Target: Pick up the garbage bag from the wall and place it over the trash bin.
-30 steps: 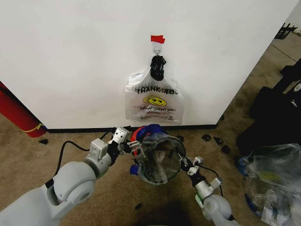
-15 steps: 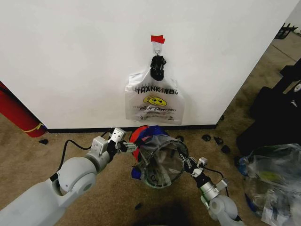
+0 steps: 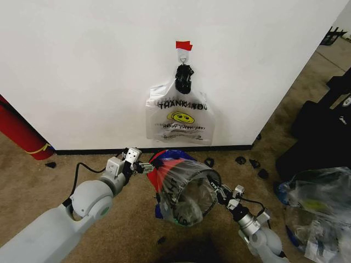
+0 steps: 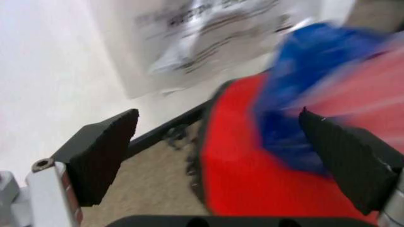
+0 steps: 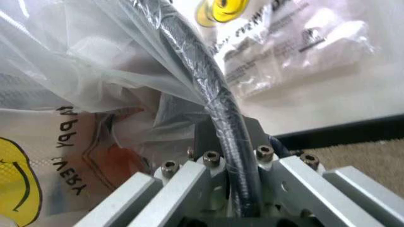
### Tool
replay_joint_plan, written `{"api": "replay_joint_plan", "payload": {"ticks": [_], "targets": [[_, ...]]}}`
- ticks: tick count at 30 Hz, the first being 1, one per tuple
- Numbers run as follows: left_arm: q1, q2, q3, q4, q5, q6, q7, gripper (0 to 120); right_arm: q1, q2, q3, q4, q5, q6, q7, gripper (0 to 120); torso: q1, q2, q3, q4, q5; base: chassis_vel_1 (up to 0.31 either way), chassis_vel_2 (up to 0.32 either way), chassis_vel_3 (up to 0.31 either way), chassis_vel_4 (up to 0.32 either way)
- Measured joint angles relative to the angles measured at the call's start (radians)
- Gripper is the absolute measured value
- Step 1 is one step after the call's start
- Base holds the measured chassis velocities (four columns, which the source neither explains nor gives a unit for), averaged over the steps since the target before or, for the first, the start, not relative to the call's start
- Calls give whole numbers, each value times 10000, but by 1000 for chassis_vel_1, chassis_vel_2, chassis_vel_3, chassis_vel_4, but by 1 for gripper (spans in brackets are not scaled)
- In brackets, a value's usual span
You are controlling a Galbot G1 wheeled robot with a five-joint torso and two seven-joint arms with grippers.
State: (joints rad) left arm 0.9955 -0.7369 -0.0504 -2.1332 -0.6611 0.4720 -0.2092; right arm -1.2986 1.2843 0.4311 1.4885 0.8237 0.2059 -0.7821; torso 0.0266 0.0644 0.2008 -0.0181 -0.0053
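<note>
The trash bin [image 3: 213, 176], black wire mesh with a red base [image 3: 157, 164], is tipped with its mouth toward me, just below the wall [image 3: 82, 66]. The garbage bag [image 3: 184, 189], clear crinkly plastic with black print and a yellow smiley, lies stretched over the bin's mouth and side. My right gripper [image 3: 218, 190] is shut on the bin's rim [image 5: 208, 94] with the bag's plastic wrapped around it; the same right gripper [image 5: 232, 161] shows close up in its wrist view. To the left of the red base, my left gripper [image 3: 145, 167] stands open. Beyond the left gripper [image 4: 221, 161] lie the red base [image 4: 246, 175] and blue plastic [image 4: 315, 61].
A white smiley-face "THANK YOU" bag [image 3: 179, 118] hangs from a hook under red tape [image 3: 184, 45]. A long red cylinder [image 3: 16, 134] leans at the left. A heap of clear plastic [image 3: 318, 213] and black gear [image 3: 323, 131] crowd the right. Small black bits [image 3: 241, 160] dot the carpet.
The bin with the bag has swung lower and to the right in my right gripper. My left gripper has drawn back to the left, off the bin's base.
</note>
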Motion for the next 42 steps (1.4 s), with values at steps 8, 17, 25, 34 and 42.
{"api": "replay_joint_plan", "payload": {"ticks": [8, 17, 25, 34, 42], "targets": [[484, -255, -255, -608, 349, -470, 198, 100, -63, 103, -900, 827, 263, -341, 3665, 0, 0, 0, 0, 1, 0, 0, 0, 0, 0], [1984, -627, -358, -509, 2762, -271, -1029, 100, 92, 366, -1509, 2081, 1455, -826, 7529, 0, 0, 0, 0, 4, -2, 0, 0, 0, 0], [2380, -730, -205, -395, 2310, -18, -1093, 100, 29, 580, -1047, 2977, 3180, -1627, 9196, 0, 0, 0, 0, 0, -1, 0, 0, 0, 0], [2128, -1130, -100, -608, 789, 216, -939, 100, -455, 755, -558, 4296, 4266, -2631, 10454, 0, 0, 0, -1, -1, -1, 0, 0, 0, 0], [1825, -1362, -70, 137, 860, 77, -853, 100, -812, 800, -518, 5176, 4653, -3730, 12130, 0, 0, 0, 0, 0, -3, 0, 0, 0, 0]]}}
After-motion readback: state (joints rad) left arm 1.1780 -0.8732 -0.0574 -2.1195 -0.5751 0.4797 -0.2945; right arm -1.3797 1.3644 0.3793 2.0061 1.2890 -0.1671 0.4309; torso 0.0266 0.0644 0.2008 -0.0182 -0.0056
